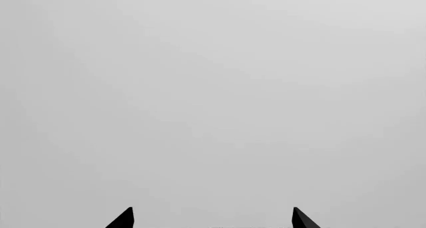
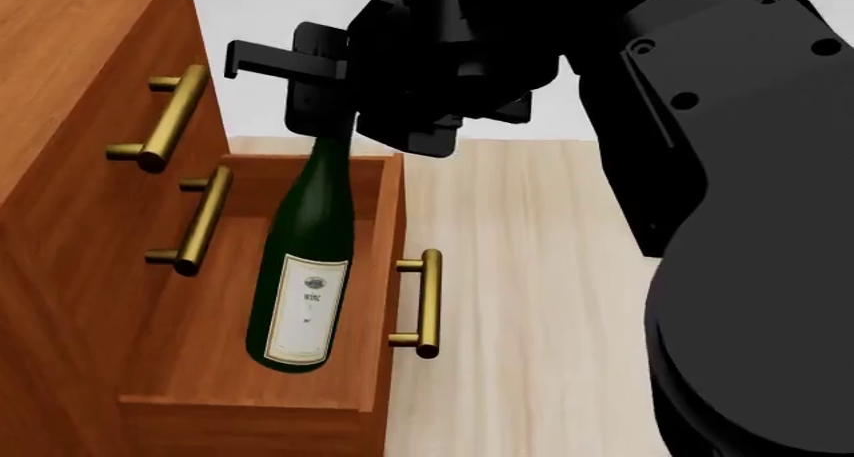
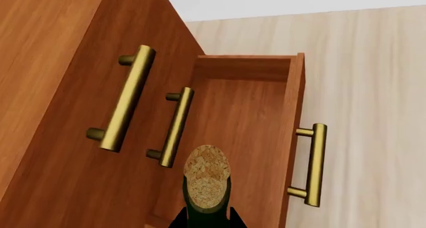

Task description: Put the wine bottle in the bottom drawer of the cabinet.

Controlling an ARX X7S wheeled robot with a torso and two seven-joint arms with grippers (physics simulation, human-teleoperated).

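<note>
Pale wood floor [image 2: 534, 237] beside the cabinet [image 2: 67, 127]: the bottom drawer [image 2: 380, 277] stands pulled out, the right gripper [image 2: 350, 137] clamps the wine bottle [image 2: 304, 277] by its neck above the cavity, lowering and release remaining; the left gripper [image 1: 213, 220] gapes, holding nothing.

The white rectangular paper label [image 2: 304, 310] on the tall dark green glass wine bottle [image 2: 306, 252] carries a small emblem and one word that seems to read "WINE", its finer print too small to make out.
</note>
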